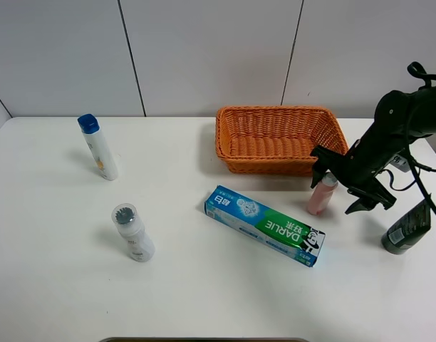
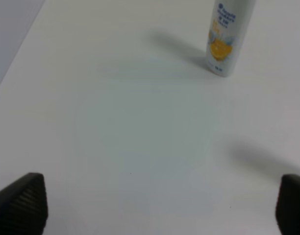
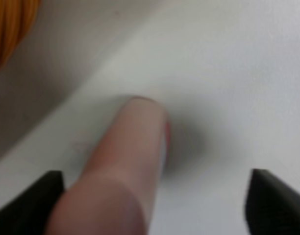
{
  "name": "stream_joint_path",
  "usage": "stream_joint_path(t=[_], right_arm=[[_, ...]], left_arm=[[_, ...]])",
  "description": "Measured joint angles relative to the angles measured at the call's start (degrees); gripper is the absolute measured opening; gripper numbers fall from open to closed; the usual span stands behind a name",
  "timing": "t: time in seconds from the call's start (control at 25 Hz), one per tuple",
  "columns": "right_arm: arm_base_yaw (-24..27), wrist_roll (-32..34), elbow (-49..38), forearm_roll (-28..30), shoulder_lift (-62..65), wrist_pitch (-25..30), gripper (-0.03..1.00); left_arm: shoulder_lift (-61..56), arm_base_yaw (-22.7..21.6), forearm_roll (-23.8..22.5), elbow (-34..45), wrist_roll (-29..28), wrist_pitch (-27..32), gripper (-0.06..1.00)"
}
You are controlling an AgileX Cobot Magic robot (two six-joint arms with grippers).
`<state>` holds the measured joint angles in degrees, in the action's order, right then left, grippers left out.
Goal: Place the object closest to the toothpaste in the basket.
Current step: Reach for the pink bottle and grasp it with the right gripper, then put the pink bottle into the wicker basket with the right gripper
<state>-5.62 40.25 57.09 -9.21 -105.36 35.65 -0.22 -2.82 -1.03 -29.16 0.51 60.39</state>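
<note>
The green-and-blue toothpaste box (image 1: 264,224) lies on the white table in front of the orange wicker basket (image 1: 278,139). A small pink bottle (image 1: 321,194) stands upright just behind the box's right end, near the basket's front right corner. My right gripper (image 1: 344,182) is open and low over the table, with the pink bottle (image 3: 120,166) between its fingers, close to one of them and not gripped (image 3: 152,205). The basket's edge shows in the right wrist view (image 3: 10,24). My left gripper (image 2: 155,205) is open and empty; it is out of the exterior high view.
A white bottle with a blue cap (image 1: 99,147) stands at the back left, and it also shows in the left wrist view (image 2: 227,36). A white bottle with a grey cap (image 1: 132,231) stands front left. A dark bottle (image 1: 407,229) stands near the right edge, beside my right arm.
</note>
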Motion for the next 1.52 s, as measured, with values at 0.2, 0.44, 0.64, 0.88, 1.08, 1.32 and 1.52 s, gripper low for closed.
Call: stream_joint_path(t=[0.2, 0.44, 0.64, 0.88, 1.08, 1.32, 1.52], right_arm=[[0.00, -0.05, 0.00, -0.04, 0.00, -0.06, 0.45], [0.00, -0.04, 0.00, -0.04, 0.00, -0.67, 0.37], [0.00, -0.04, 0.00, -0.04, 0.00, -1.06, 0.37], [0.00, -0.04, 0.00, -0.04, 0.00, -1.10, 0.37], [0.00, -0.04, 0.00, -0.04, 0.00, -1.10, 0.37], [0.00, -0.04, 0.00, -0.04, 0.00, -1.10, 0.37], [-0.45, -0.15, 0.00, -0.03, 0.00, -0.98, 0.37]], left_arm=[[0.00, 0.00, 0.00, 0.00, 0.00, 0.00, 0.94], [0.00, 0.00, 0.00, 0.00, 0.00, 0.00, 0.94], [0.00, 0.00, 0.00, 0.00, 0.00, 0.00, 0.94], [0.00, 0.00, 0.00, 0.00, 0.00, 0.00, 0.94], [0.00, 0.00, 0.00, 0.00, 0.00, 0.00, 0.94], [0.00, 0.00, 0.00, 0.00, 0.00, 0.00, 0.94], [0.00, 0.00, 0.00, 0.00, 0.00, 0.00, 0.94]])
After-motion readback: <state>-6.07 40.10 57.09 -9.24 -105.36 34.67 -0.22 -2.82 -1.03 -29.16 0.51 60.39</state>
